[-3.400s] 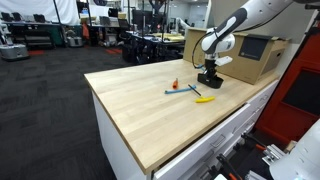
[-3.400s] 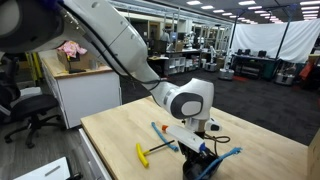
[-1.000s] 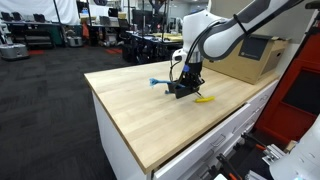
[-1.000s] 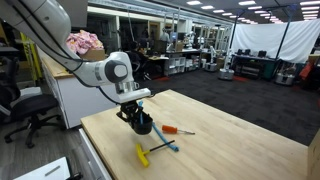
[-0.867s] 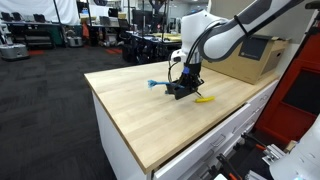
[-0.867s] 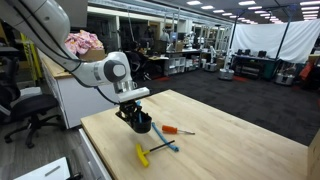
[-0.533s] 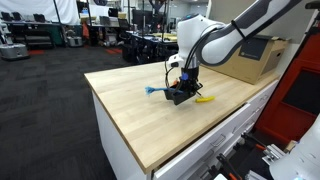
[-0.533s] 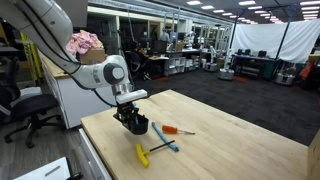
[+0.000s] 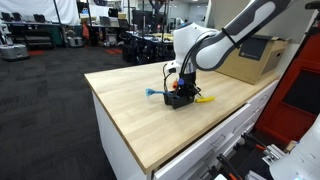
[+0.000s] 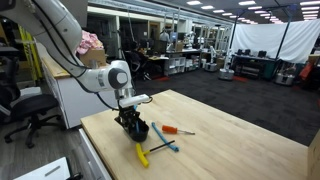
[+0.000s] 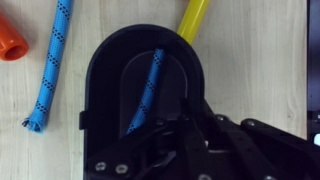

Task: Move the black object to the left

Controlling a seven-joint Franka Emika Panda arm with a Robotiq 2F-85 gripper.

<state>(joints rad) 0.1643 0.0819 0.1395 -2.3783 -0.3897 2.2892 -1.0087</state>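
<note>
Pincer: the pincer [image 11: 188, 128] enters from the bottom of the wrist view. It is narrowed onto the near wall of the black tray. I judge it is gripping that rim, though its dark fingers blend into the dark plastic.
Black tray: the black tray [image 11: 140, 90], a low plastic holder with rounded ends, sits directly under the pincer, at or just above the surface. I cannot tell whether it touches.
Blue cord: a blue braided cord [image 11: 48, 70] runs alongside the tray's outer wall, and a strand also lies inside the tray.
Neighbours: a yellow-handled tool [image 11: 195, 18] lies just past the tray's far rim. An orange plastic piece [image 11: 10, 35] sits in the corner of the wrist view. In an exterior view, the blue cord [image 10: 165, 146] lies near the tray but apart from it.
Surface: a pale wooden tabletop [image 9: 130, 110], with a brown cardboard box [image 9: 250, 60] at its far end.
Change: a few seconds ago the tray was close to the cardboard box, on the far side of the loose tools. Now I have it on the other side of them, and in the last half second it has sunk a little lower.
Meaning: I judge the leftward move is essentially done. What remains is to set the tray flat, let go and lift clear without snagging the cord.
</note>
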